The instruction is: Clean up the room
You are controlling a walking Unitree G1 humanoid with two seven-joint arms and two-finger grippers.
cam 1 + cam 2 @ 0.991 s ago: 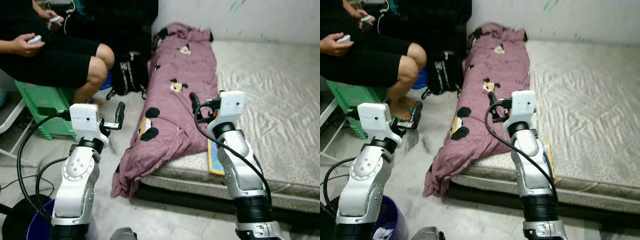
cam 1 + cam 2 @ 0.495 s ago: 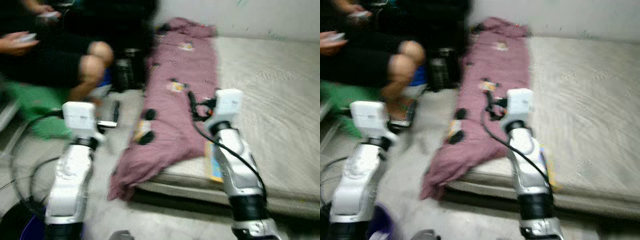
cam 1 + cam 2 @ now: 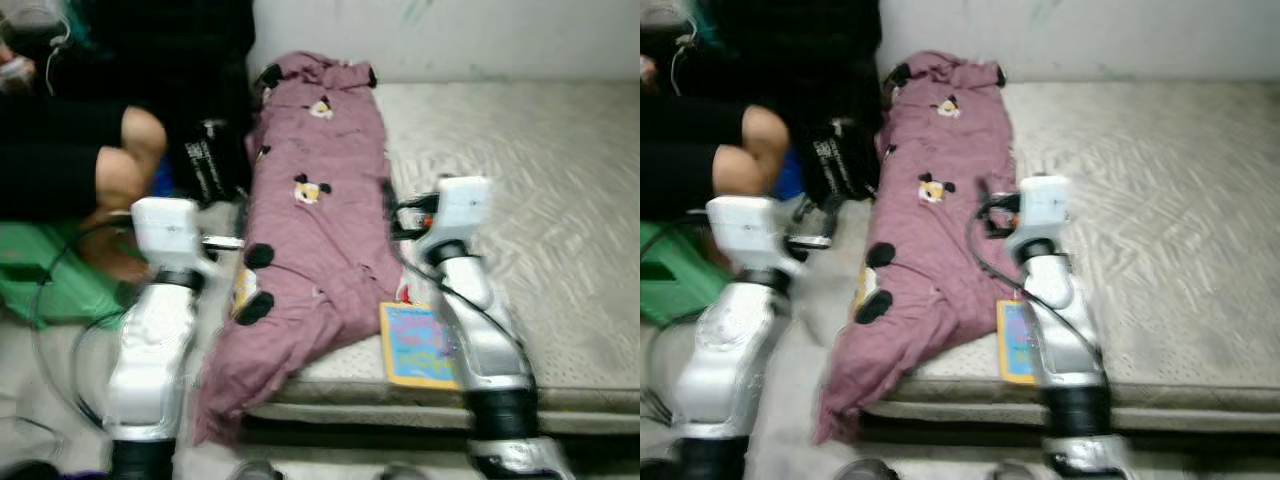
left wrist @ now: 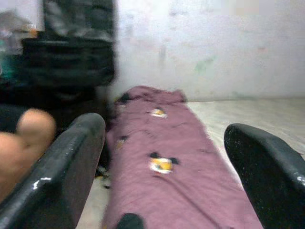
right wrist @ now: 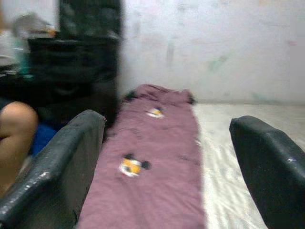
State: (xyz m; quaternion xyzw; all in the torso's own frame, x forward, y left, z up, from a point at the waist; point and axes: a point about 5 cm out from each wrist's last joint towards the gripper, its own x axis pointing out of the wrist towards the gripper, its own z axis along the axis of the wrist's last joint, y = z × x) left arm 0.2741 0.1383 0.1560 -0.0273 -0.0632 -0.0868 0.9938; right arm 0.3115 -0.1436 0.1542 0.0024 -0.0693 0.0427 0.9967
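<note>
Left wrist view shows both jaws gaping over the mauve blanket (image 4: 162,167): soft, light, floppy; I'd pinch its hanging edge.

Bed (image 3: 520,170), pale patterned sheet, fills right of frame. Mauve cartoon-print blanket (image 3: 310,220) along its left edge, trailing off lower left. Colourful book (image 3: 415,345) at lower edge.

Mauve cartoon-print blanket (image 3: 310,230) draped off mattress (image 3: 520,190) edge; booklet (image 3: 415,345) beside.

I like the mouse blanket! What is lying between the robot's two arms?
In the left eye view, the pink blanket lies between the left gripper and right gripper, draped along the mattress edge and drooping toward the floor.
</note>
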